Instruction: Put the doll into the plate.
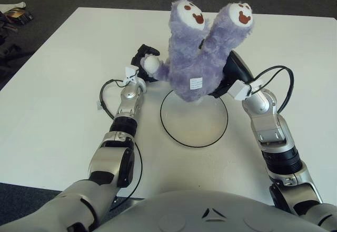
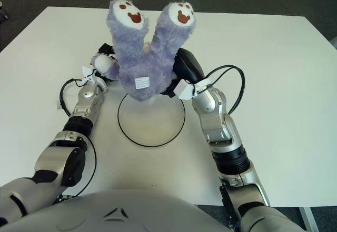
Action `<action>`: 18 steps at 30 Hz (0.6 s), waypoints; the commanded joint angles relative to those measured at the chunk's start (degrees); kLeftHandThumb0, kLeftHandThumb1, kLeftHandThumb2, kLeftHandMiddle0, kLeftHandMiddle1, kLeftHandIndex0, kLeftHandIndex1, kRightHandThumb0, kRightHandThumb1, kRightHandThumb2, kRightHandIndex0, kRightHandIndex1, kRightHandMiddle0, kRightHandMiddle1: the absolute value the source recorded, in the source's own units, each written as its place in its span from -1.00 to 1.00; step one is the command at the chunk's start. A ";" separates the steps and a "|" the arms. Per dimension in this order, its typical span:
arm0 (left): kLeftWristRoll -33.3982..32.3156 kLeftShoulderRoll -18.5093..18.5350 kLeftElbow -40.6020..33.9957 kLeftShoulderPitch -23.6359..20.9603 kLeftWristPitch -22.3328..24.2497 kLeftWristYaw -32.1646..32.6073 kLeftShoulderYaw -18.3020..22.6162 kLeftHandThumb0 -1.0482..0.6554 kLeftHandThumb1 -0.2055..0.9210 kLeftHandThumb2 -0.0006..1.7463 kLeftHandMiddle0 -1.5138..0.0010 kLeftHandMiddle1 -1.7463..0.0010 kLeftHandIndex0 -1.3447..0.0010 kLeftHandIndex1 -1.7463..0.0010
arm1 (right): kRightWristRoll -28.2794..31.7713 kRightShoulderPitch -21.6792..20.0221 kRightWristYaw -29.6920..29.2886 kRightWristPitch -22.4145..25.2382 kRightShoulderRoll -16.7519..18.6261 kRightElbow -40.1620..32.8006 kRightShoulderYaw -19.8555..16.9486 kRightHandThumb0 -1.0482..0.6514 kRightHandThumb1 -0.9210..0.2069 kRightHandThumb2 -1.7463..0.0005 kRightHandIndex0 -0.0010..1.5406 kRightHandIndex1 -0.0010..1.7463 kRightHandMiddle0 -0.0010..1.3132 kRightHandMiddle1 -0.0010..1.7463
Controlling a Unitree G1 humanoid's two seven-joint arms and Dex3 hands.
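right hand (image 1: pixel 227 75) — grips doll (image 1: pixel 197 58) over plate (image 1: pixel 210 134) | left hand (image 2: pixel 105 58) — fingers hidden, likelier seen in left eye

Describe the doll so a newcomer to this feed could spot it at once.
On the white table, find the round white plate with a thin dark rim, between the robot's arms. The doll is held over the plate's far edge by the right hand, with the left hand beside it. It is the only furry thing: purple, with two raised limbs ending in white soles with red-brown paw prints.
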 commanded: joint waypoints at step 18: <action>-1.78 0.57 4.01 -1.89 -0.33 -0.78 1.51 0.22 -0.07 0.49 0.29 -1.00 0.26 -0.92 | 0.23 4.74 4.52 0.96 -1.57 -7.80 0.75 0.83 0.27 -0.66 -0.09 1.00 0.24 1.00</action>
